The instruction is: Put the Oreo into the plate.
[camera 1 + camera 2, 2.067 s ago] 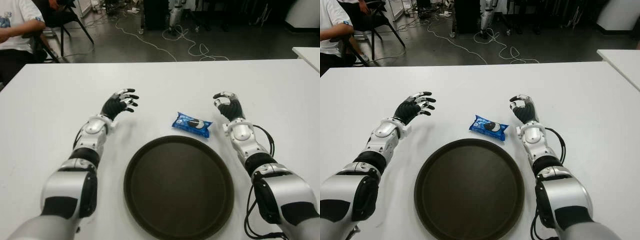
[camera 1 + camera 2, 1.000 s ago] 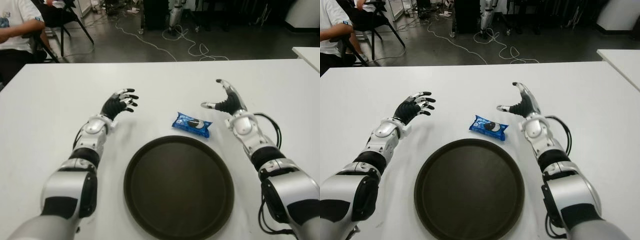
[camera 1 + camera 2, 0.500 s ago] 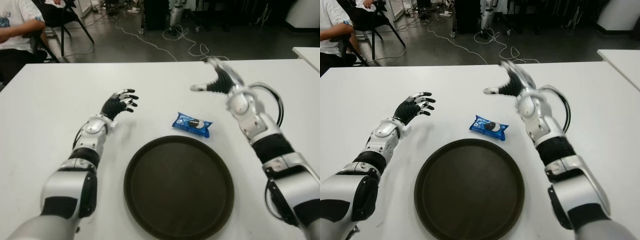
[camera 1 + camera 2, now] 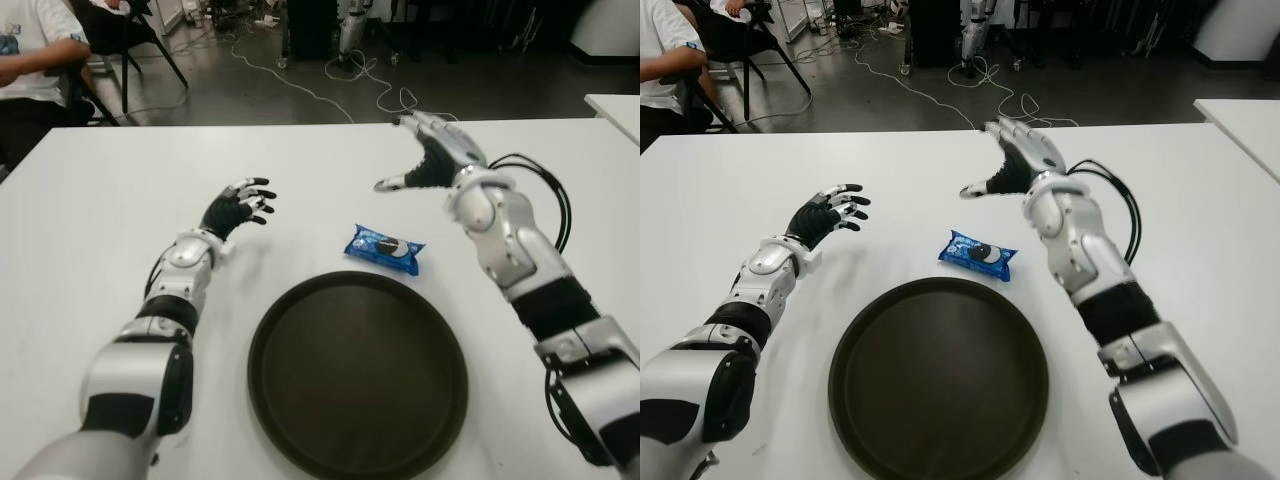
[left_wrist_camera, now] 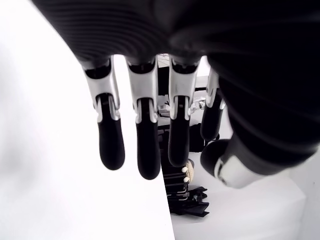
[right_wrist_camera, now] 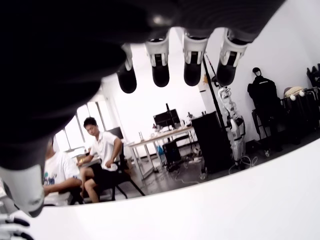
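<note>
A blue Oreo packet (image 4: 385, 248) lies on the white table (image 4: 320, 160), just beyond the far rim of a round dark plate (image 4: 357, 375). My right hand (image 4: 425, 160) is raised above the table, behind and slightly right of the packet, fingers spread and holding nothing. My left hand (image 4: 238, 207) shows well left of the packet, fingers relaxed and open, empty.
People sit on chairs (image 4: 40, 55) beyond the table's far left corner. Cables (image 4: 330, 80) trail on the dark floor behind. Another white table's corner (image 4: 615, 105) shows at the far right. A black cable (image 4: 540, 200) loops off my right forearm.
My right hand opened from a curl beside the packet, lifted off the table and swung back and leftward to behind the packet. The left hand and the Oreo packet have not moved.
</note>
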